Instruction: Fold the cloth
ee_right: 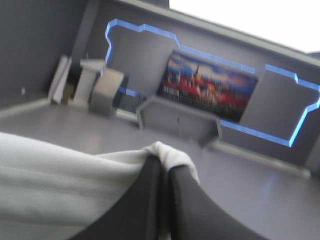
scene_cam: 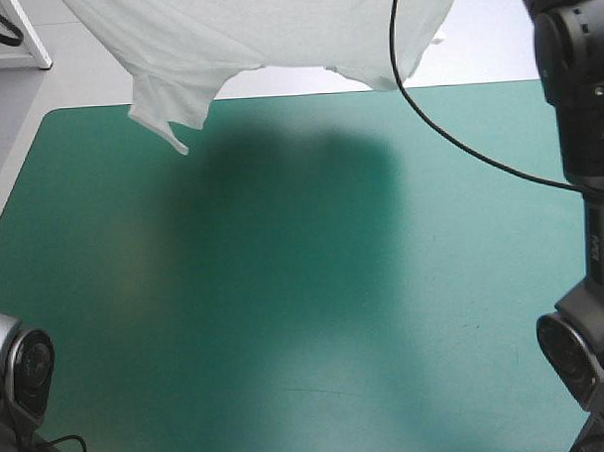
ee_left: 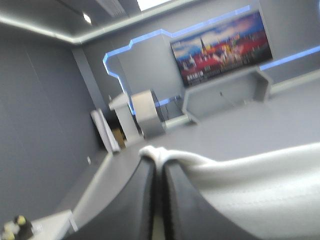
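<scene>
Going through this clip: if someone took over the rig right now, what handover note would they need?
Left gripper: shut on the T-shirt, fabric bunched at the fingertips, arm raised.
Right gripper: shut on the T-shirt in the same way, also raised.
T-shirt: hanging in the air between the two grippers, above the table's far edge. Its shadow falls on the teal-green cover.
Done: lifted and stretched out.
Left: lay it flat on the cover, then make every fold.
</scene>
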